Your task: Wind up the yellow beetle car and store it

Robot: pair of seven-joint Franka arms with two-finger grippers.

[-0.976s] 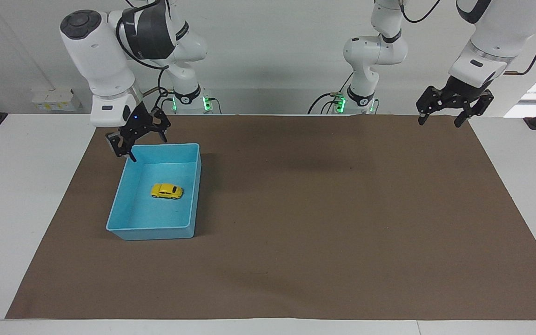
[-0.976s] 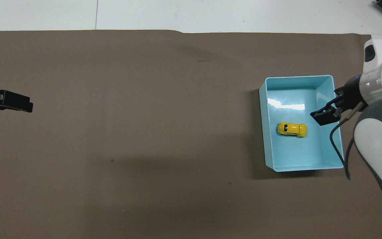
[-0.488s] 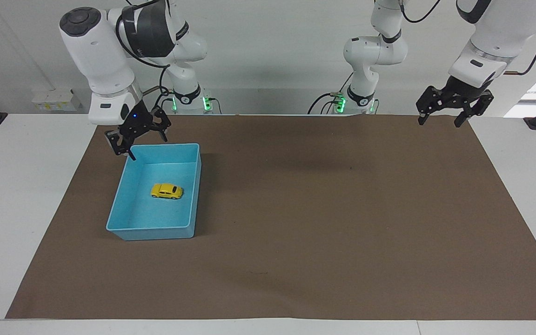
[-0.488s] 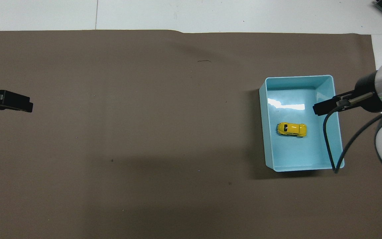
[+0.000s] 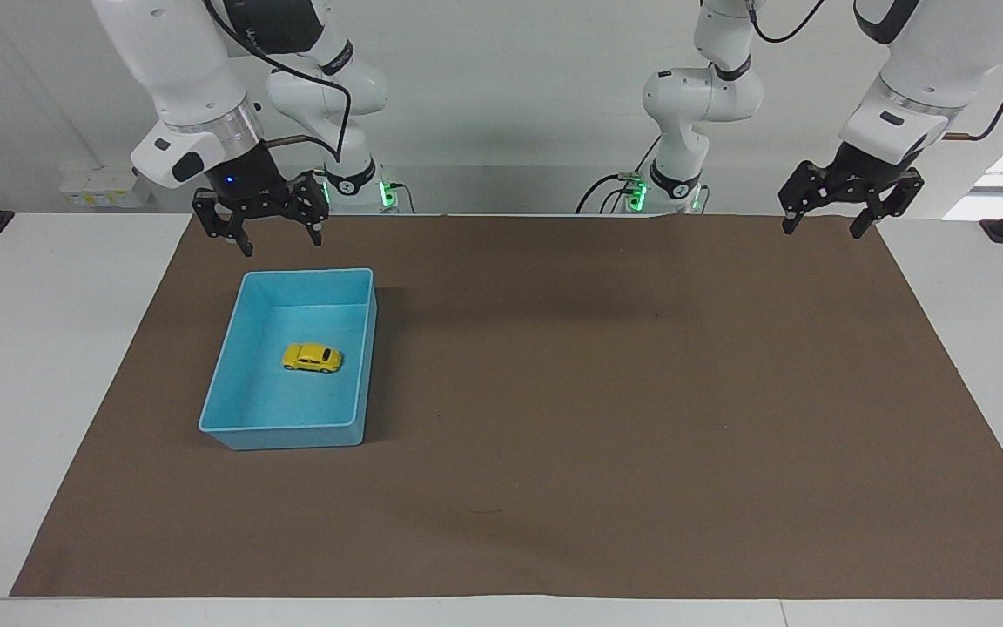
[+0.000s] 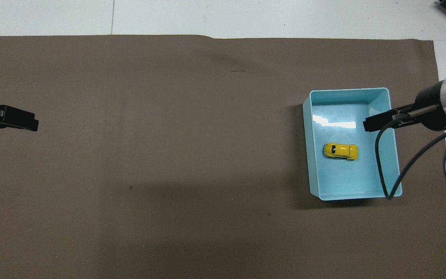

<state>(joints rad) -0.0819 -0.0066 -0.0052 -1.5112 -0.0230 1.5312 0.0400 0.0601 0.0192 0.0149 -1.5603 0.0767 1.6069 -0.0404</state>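
Observation:
The yellow beetle car (image 5: 313,357) rests on its wheels in the middle of the blue tray (image 5: 310,273), toward the right arm's end of the table. In the overhead view the car (image 6: 340,151) lies lengthwise across the tray (image 6: 349,90). My right gripper (image 5: 282,246) hangs open and empty in the air over the tray, and shows edge-on in the overhead view (image 6: 371,124). My left gripper (image 5: 822,232) waits open and empty, raised over the mat's side at the left arm's end (image 6: 29,122).
A brown mat (image 5: 606,392) covers most of the white table (image 5: 49,366). A black cable (image 6: 379,162) from the right arm loops over the tray's edge in the overhead view.
My right gripper rose a little and swung level, still over the tray. The car, the tray and the left arm stayed put.

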